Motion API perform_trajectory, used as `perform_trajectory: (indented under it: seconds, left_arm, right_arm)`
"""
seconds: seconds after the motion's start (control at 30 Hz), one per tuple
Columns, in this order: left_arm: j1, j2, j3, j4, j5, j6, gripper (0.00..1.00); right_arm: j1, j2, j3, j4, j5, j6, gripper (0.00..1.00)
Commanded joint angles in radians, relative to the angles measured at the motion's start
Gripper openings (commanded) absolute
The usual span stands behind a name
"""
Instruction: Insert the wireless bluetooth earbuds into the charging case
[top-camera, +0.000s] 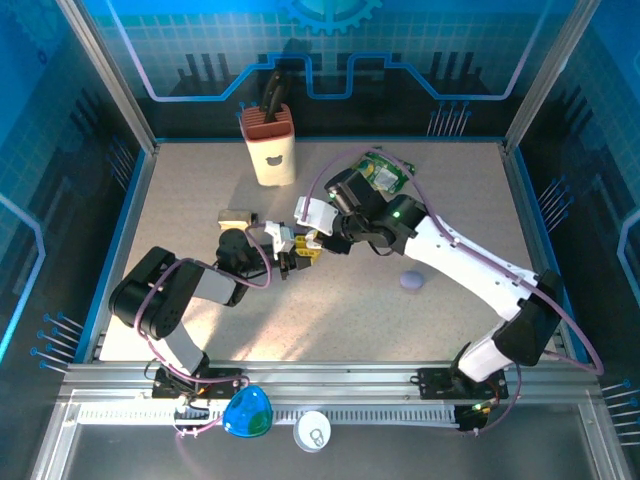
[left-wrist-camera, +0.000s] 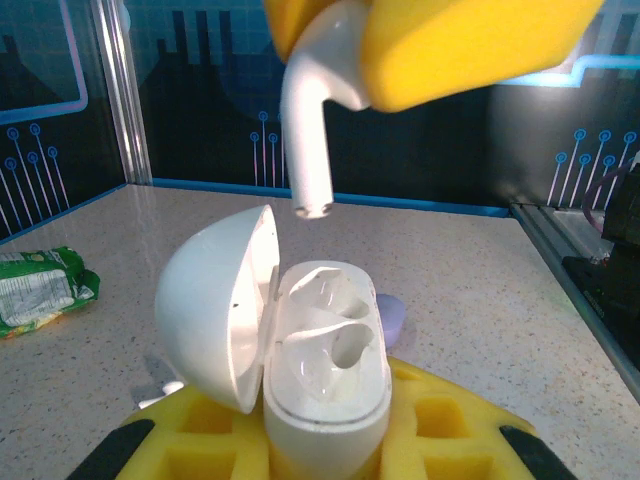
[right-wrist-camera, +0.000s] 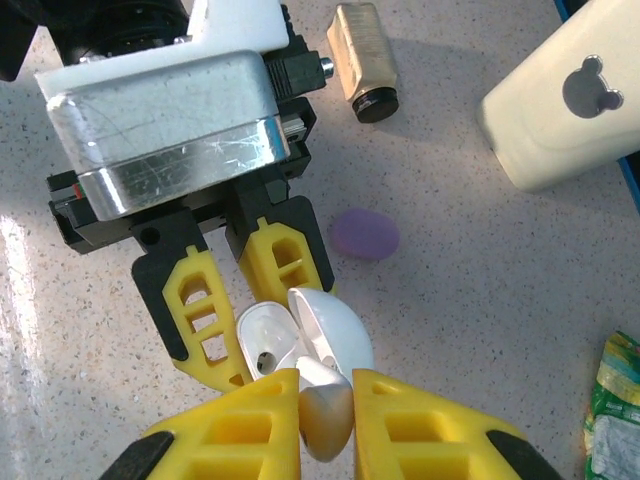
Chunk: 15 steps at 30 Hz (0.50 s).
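Status: mid-insert, nothing confirmed seated. Nearest, on the rail below the table's near edge: 1 blue round thing and 1 white disc (top-camera: 312, 431), neither part of the job. On the table, right of centre: 1 purple pebble (top-camera: 412, 281), lying loose. Just past it, left of centre: the left gripper (right-wrist-camera: 258, 315) is clamped on the charging case (left-wrist-camera: 325, 385). That's 1 case, lid (left-wrist-camera: 212, 300) swung open, wells facing up. The right gripper (right-wrist-camera: 327, 388) pinches 1 white earbud (left-wrist-camera: 308, 130) by its head, stem down, just above the case and not touching it. One well looks empty from the right wrist view. I can't tell about the other: glare, and the bud covers it. Left to do, my read: lower the stem into a well, release, close the lid. Farther back: 1 tan boxy bottle. Then toward the far edge: 1 cream holder (top-camera: 271, 150) and 1 green packet (top-camera: 385, 173).
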Motion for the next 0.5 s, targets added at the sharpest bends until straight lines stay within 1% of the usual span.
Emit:
perform_trajectory:
  seconds: [0.0,0.47]
  left_arm:
    - [0.009,0.015,-0.015,0.027,0.004,0.047,0.1]
    - [0.009,0.016,-0.022,0.027,0.005,0.059,0.1]
  right_arm:
    - [0.02,0.036,0.048,-0.063,-0.005,-0.048,0.18]
    - [0.042,0.135,0.144,-0.182,0.013,-0.094,0.18]
